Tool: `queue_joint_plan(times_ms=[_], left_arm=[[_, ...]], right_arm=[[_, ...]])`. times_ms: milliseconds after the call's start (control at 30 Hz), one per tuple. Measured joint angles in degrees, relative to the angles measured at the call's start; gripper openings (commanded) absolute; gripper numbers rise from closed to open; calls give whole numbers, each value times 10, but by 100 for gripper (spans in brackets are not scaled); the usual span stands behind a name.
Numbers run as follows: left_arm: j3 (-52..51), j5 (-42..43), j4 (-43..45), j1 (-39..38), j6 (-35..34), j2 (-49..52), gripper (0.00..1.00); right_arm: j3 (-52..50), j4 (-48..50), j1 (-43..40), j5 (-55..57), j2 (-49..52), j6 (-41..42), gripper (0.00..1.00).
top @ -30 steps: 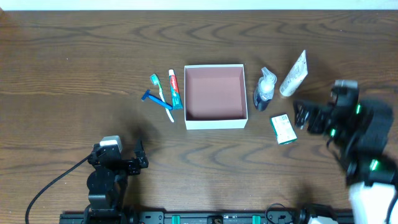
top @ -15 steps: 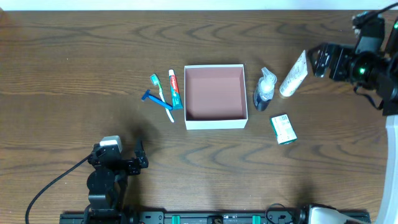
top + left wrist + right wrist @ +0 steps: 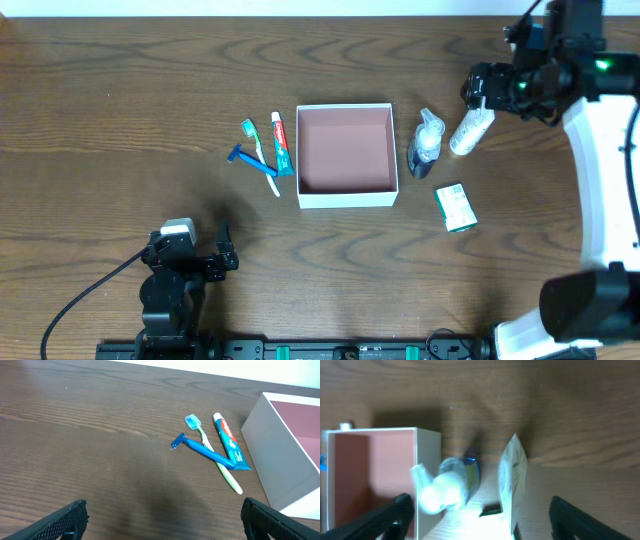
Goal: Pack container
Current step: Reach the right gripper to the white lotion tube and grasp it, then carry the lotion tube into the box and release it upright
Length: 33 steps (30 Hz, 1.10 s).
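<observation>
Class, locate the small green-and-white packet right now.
In the overhead view, the green-and-white packet lies right of the container, just off its lower right corner and below the dark pump bottle.

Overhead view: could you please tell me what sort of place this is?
Likely a robotics lab bench: a dark wooden table, a black robot arm at its near edge, and toiletries laid beside a square white cardboard box.

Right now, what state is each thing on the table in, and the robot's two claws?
Box: open, empty.
Toothbrush: lying flat, outside the box.
Razor: lying flat across the toothbrush.
Toothpaste: lying flat beside the box.
Pump bottle: outside the box, by its right wall.
White tube: lying flat.
Packet: lying flat.
Left claw: open, empty.
Right claw: open, empty, over the white tube.
</observation>
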Motion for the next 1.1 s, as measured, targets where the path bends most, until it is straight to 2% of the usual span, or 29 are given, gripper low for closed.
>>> queue_joint_plan(times_ms=[33, 167, 300, 500, 600, 733, 933, 1100], left_arm=[[0, 0, 0, 0, 0, 0, 98], [0, 0, 0, 0, 0, 0, 98], [0, 0, 0, 0, 0, 0, 98], [0, 0, 0, 0, 0, 0, 98], [0, 0, 0, 0, 0, 0, 98], [0, 0, 0, 0, 0, 0, 98], [0, 0, 0, 0, 0, 0, 98], [0, 0, 0, 0, 0, 0, 98]], right_arm=[[0, 2, 0, 3, 7, 0, 70], [0, 9, 0, 17, 33, 10, 61], [0, 7, 0, 27, 51, 16, 58], [0, 9, 0, 40, 63, 18, 35], [0, 15, 0, 54, 63, 19, 16], [0, 17, 0, 71, 63, 23, 3], [20, -9, 0, 93, 66, 24, 1], [130, -75, 5, 118, 74, 24, 1]])
